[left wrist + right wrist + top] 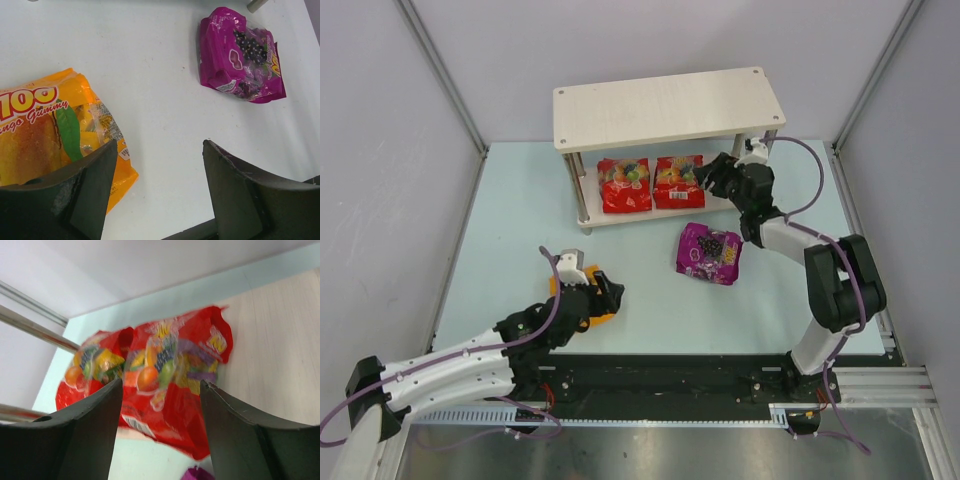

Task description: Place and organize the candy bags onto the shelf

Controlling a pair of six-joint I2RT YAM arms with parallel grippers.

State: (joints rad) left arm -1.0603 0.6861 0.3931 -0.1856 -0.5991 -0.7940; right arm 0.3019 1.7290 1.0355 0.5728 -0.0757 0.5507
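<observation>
Two red candy bags point(624, 185) point(678, 180) lie side by side on the shelf's point(670, 105) lower board. My right gripper point(708, 177) stands open just to the right of the right-hand red bag point(175, 370); its fingers flank the bag without gripping it, and the bag's near edge lies on the board point(270, 355). The purple bag point(710, 252) lies on the table before the shelf. An orange-yellow bag point(582, 300) lies partly under my left arm. The left gripper point(160, 144) is open, its left finger over that orange-yellow bag's point(50, 135) corner, with bare table between the fingers. The purple bag point(240, 55) shows right of centre.
Metal posts point(582, 190) hold the shelf's boards, one close to the left red bag point(90, 370). Grey enclosure walls point(400, 120) stand on three sides. A black and metal rail point(670, 385) runs along the near edge between the arm bases.
</observation>
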